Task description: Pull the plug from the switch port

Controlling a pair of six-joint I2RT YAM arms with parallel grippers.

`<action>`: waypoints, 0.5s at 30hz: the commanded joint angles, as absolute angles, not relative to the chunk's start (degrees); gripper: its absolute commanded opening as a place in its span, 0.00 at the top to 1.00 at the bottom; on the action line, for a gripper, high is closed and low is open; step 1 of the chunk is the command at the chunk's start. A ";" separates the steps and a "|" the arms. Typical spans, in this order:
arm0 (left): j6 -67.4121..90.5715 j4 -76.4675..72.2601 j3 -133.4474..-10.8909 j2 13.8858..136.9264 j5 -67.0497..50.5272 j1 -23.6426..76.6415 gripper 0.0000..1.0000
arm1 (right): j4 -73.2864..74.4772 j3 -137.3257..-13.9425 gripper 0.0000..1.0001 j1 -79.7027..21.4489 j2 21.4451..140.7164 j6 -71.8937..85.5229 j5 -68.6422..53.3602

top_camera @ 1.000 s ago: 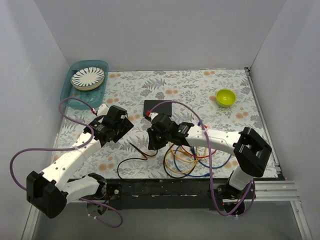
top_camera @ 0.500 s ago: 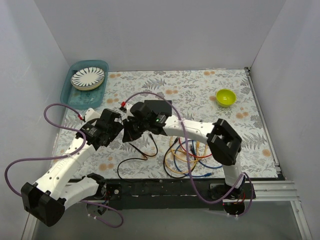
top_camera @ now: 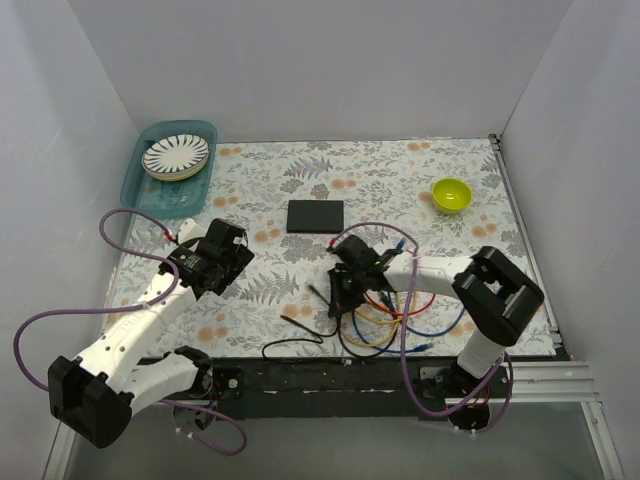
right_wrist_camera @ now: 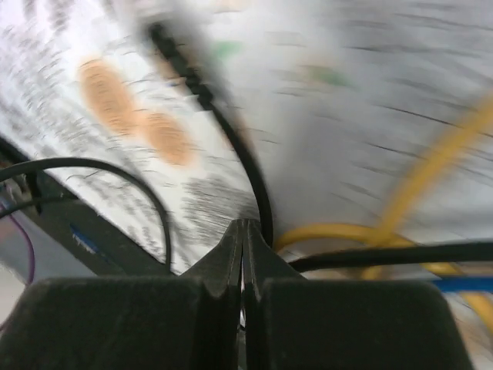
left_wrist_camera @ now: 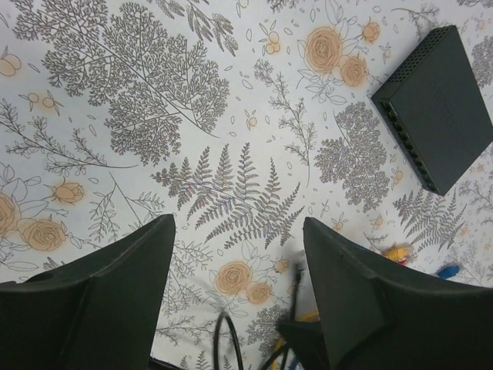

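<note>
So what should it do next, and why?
Probably open the right gripper to release the black cable. The switch lies alone farther back, and its sockets look empty in the left wrist view, so the unplugging seems done. The right fingers are shut beside the cable, though blur hides whether they pinch it. The left gripper hangs open.

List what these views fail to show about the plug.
- Right wrist view: motion blur; unclear whether the right gripper, jaws closed, pinches the black cable.
- Top view: the plug, lost among cables under that gripper.
- Top view: sockets of the switch, too small.
</note>
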State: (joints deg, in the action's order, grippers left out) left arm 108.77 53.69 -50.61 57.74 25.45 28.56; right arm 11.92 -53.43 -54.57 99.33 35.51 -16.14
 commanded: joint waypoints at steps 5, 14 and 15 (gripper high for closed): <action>107.14 46.85 -47.46 63.01 19.26 28.04 0.32 | 17.75 -37.98 0.99 -33.44 87.46 39.81 -8.08; 106.44 44.12 -46.76 65.13 17.49 27.60 0.32 | 22.49 -33.66 0.99 -11.19 76.65 41.49 -6.60; 106.17 44.03 -46.76 65.39 17.40 27.42 0.32 | 23.28 -33.92 0.99 -9.60 75.60 41.14 -4.85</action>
State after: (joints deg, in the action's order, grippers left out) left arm 107.15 45.74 -47.16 65.56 18.13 28.10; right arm 16.40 -34.74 -16.16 79.50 41.98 -12.29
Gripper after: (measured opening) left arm 0.682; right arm 0.020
